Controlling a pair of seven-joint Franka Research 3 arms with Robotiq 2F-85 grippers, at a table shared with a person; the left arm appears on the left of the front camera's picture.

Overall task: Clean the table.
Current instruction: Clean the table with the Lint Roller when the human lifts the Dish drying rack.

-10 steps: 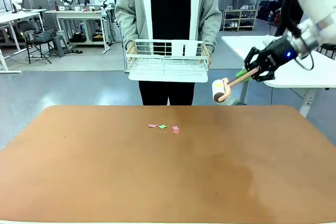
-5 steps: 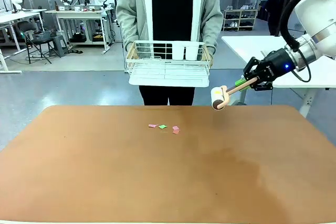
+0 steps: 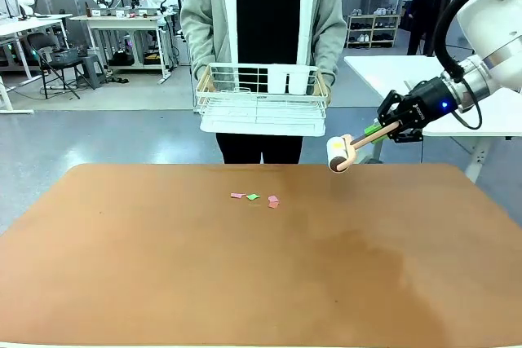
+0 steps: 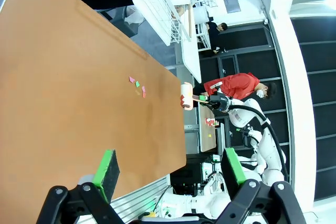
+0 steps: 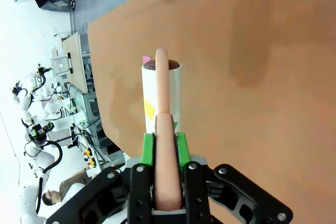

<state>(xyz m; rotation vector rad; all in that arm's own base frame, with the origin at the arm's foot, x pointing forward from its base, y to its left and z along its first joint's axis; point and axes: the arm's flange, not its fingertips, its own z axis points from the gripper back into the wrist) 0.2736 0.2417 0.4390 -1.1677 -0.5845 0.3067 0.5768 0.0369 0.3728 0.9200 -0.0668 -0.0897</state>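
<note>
Benches and other tables fill the lab floor beyond the reddish-brown table (image 3: 245, 283), which takes up the lower half of my front view. My right gripper (image 3: 385, 129) hangs in the air over the table's far right edge. Its green pads (image 5: 148, 149) are pressed onto the tan handle of a lint roller (image 3: 340, 152). The handle runs straight out between the fingers, and the white roll at its end is held clear of the top. In the right wrist view the table top spreads out beyond the roll. My left gripper (image 4: 169, 170) has its fingers spread wide with nothing between them. The table lies ahead of and below them, untouched. A few small pink and green paper scraps (image 3: 254, 198) sit on the table near its far edge, left of the roller and apart from it. Across the table a person holds a white wire rack (image 3: 261, 99) in both hands.
</note>
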